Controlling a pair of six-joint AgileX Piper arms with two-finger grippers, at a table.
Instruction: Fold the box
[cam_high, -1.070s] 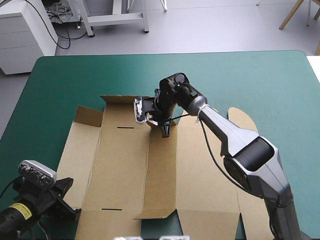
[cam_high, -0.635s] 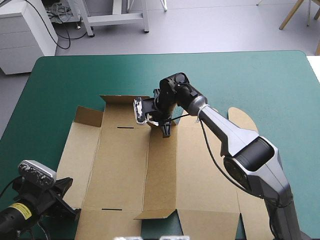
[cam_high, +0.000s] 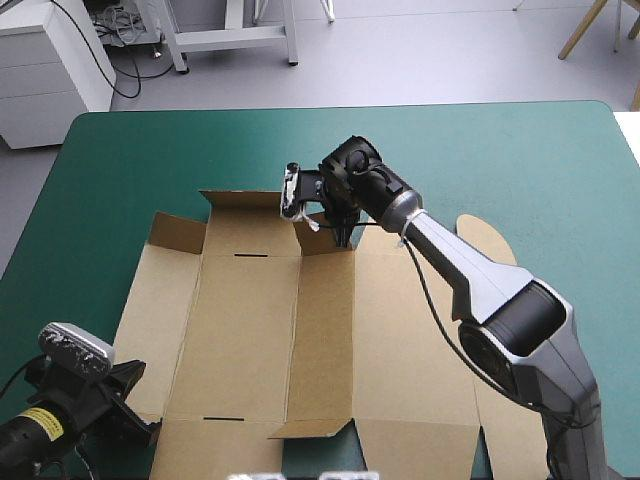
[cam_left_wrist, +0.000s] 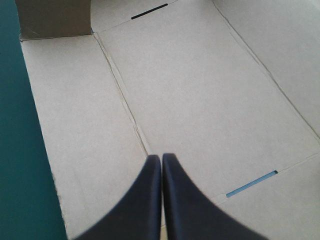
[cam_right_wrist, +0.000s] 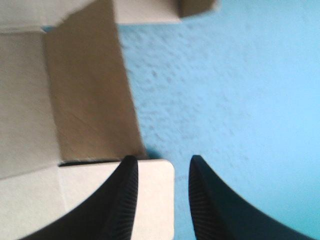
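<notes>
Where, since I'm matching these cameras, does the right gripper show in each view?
High view: right gripper at the box's far edge, midway along.
Left wrist view: not in it.
Right wrist view: a flap corner between its open fingers.
Shared landmark: the brown box.

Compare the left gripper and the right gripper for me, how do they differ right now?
The left gripper is shut, its fingers meeting in an arch; the right gripper is open, with a flap corner of the box between its fingers. The left gripper is near the box's near left corner, over flat board; the right gripper is at its far edge, partly over the teal-green cover. Neither clamps the board.
</notes>
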